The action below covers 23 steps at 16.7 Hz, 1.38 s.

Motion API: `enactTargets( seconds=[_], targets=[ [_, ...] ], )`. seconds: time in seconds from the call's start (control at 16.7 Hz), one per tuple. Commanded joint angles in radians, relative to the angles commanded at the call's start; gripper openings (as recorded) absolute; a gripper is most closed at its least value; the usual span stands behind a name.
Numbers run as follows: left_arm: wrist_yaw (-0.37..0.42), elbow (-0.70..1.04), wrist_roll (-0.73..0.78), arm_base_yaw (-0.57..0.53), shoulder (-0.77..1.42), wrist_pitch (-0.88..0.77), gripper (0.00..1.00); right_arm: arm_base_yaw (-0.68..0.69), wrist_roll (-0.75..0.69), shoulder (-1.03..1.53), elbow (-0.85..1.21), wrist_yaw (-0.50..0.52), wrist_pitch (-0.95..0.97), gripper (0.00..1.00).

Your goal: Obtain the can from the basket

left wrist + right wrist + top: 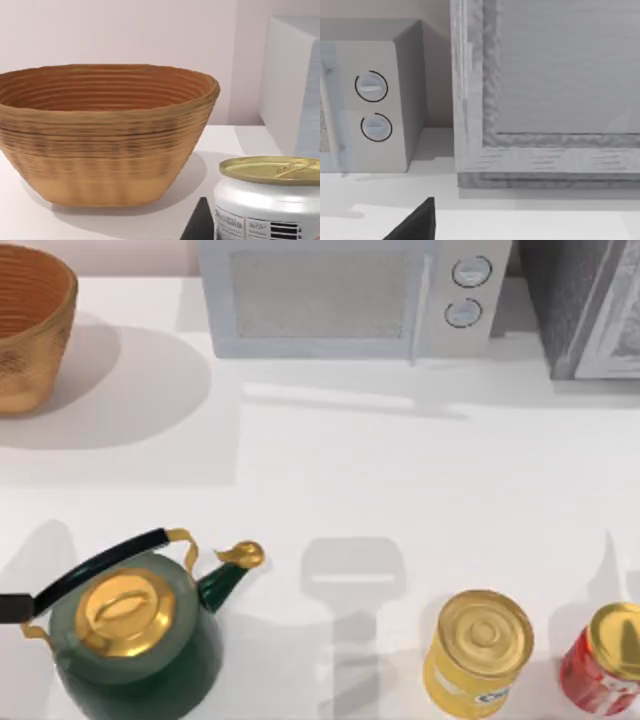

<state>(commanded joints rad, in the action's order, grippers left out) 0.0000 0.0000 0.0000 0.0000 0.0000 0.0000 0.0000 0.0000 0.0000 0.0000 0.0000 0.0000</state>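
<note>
Basket [30,330], one; small can [272,200] beside it, one; tool state unclear.

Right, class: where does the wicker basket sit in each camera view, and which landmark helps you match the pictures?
Top view: the basket is in the upper left corner, cut by the edge.
Left wrist view: the basket stands centre-left, behind the small can.
Right wrist view: this camera faces the microwave dials instead.
Shared landmark: the white microwave, right of the basket.

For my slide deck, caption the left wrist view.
Wicker basket on the white table, small gold-topped can in the foreground.
</note>
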Motion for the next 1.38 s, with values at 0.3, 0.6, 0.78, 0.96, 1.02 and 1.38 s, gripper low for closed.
enactTargets(
  seconds=[0.3, 0.6, 0.78, 0.96, 1.02, 1.38],
  targets=[
    [0.000, 0.000, 0.002, 0.003, 0.005, -0.002, 0.00, 0.000, 0.000, 0.000, 0.000, 0.000, 0.000, 1.00],
    [0.069, 0.080, 0.004, 0.017, 0.141, 0.071, 0.00, 0.000, 0.000, 0.000, 0.000, 0.000, 0.000, 1.00],
    [0.182, 0.188, 0.007, 0.009, 0.332, 0.176, 0.00, 0.000, 0.000, 0.000, 0.000, 0.000, 0.000, 1.00],
    [0.339, 0.323, 0.009, -0.017, 0.584, 0.313, 0.00, 0.000, 0.000, 0.000, 0.000, 0.000, 0.000, 1.00],
    [0.398, 0.373, 0.009, -0.029, 0.680, 0.363, 0.00, 0.000, 0.000, 0.000, 0.000, 0.000, 0.000, 1.00],
    [0.766, 0.688, 0.008, -0.113, 1.335, 0.694, 0.00, 0.000, 0.000, 0.000, 0.000, 0.000, 0.000, 1.00]
  ],
)
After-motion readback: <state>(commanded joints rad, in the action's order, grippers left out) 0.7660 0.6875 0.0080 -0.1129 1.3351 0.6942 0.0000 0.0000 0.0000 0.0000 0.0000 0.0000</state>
